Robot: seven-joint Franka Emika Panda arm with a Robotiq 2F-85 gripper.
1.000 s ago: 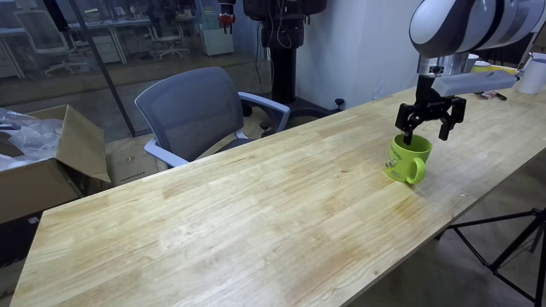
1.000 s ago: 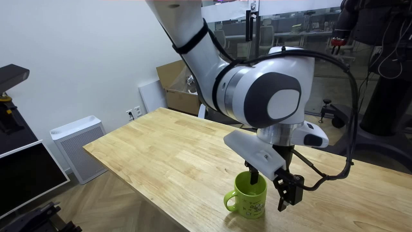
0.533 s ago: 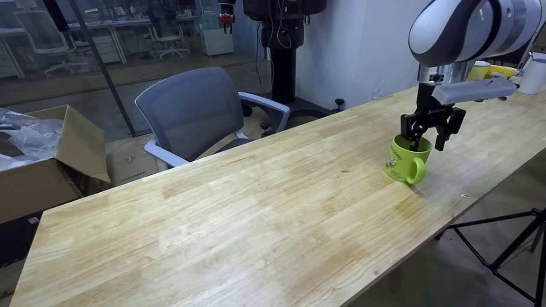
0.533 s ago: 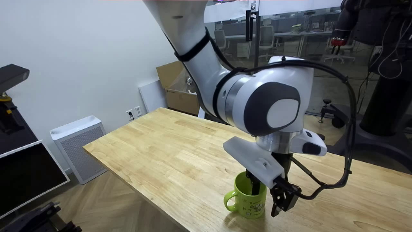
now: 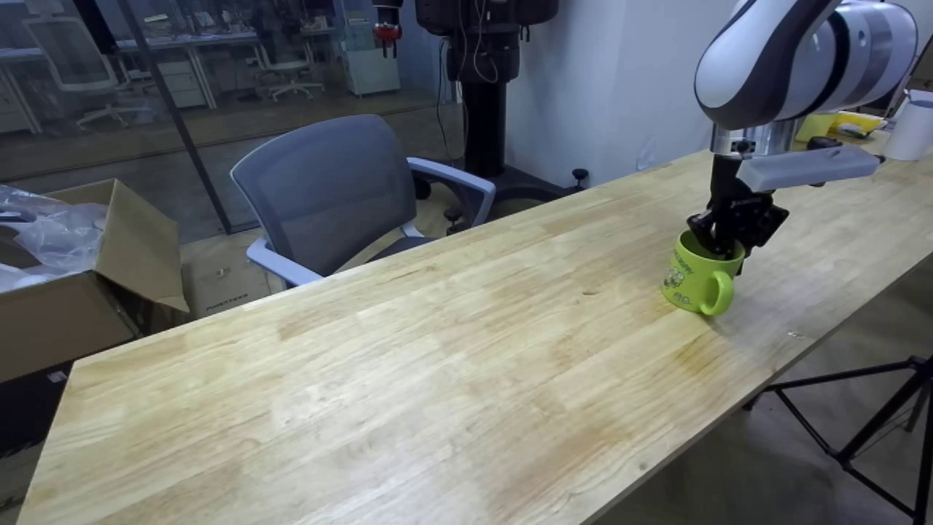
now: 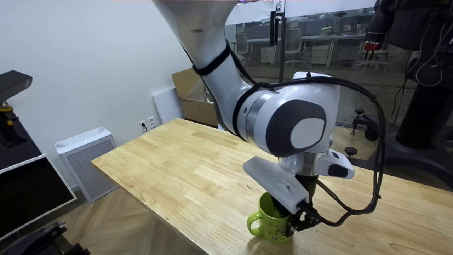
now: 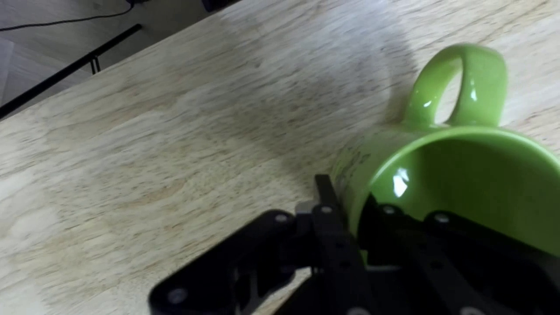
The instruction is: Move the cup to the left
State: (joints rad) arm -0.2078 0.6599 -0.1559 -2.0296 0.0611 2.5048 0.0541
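The cup, a lime-green mug with printed drawings, stands upright on the wooden table in both exterior views. Its handle sticks out at the top right of the wrist view. My gripper straddles the cup's wall at the side with the drawn face in that view, one finger inside the mouth and the other outside. Both fingers lie close against the wall, so the jaws are shut on it. In an exterior view the cup partly hides the inner finger, and the mount above covers part of the rim.
The wooden table stretches far to the left of the cup. A grey chair stands at its long edge. A white container and a yellow tray lie at the far right end. A tripod stands beside the near edge.
My gripper has come down around the cup's wall, and its fingers have moved together from wide apart. The cup has shifted slightly towards the outer finger.
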